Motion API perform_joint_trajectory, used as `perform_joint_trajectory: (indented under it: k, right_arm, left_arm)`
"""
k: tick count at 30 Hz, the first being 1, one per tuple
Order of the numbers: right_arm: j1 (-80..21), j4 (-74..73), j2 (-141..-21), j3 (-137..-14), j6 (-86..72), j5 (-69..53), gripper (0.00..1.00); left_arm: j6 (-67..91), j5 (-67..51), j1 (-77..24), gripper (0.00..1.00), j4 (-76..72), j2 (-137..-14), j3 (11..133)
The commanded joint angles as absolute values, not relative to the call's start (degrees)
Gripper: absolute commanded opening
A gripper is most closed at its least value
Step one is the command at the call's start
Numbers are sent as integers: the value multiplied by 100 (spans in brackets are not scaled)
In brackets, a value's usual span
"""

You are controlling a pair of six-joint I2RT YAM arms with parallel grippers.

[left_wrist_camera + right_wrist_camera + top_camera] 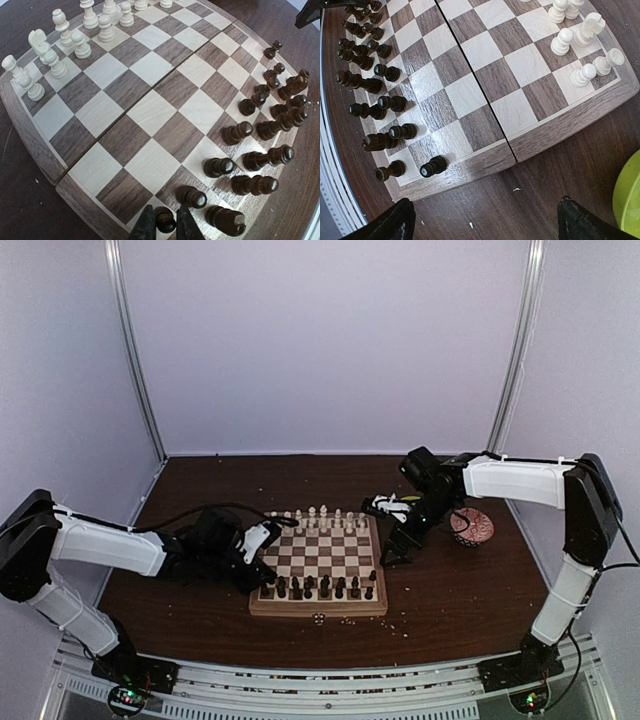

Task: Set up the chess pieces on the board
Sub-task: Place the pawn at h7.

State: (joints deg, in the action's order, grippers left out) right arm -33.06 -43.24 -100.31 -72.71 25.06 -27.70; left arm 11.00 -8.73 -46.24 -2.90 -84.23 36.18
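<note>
Left gripper (165, 208) stands low over the corner of the board (150, 112) with its fingers (145, 227) nearly together on either side of a dark pawn (164, 221). Whether they are pinching it or only flanking it cannot be told. The pawn stands upright on its square directly between the fingers, a dark knight (226, 220) just beside it to the right and another dark pawn (192, 197) just ahead. The white pieces (55, 62) are well apart, across the board. Such a pawn is likely light, stiff turned wood, smooth and round, so it could slip or topple; the narrow neck under the head looks like the best hold. The right gripper (487, 222) is spread wide over the counter, with the board's edge just ahead of it.
</note>
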Motion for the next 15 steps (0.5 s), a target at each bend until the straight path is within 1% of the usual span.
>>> perform_joint_trajectory:
  k: [1,8,15]
  right_arm:
    - [-3287,-4372,-10081,-7373,2460,-2644,99]
    - [-3286,-4377,-10097,-7361,2469,-2620,100]
    - [-3287,-4399,-10138,-7392,2469,-2658,99]
  left_arm:
    - [1064,-861,-4671,18,-351,-8551,3802]
    - [1065,-814,-4684,14,-220,-8298,3761]
    - [1057,-734,-4684,13,-104,-8159,3688]
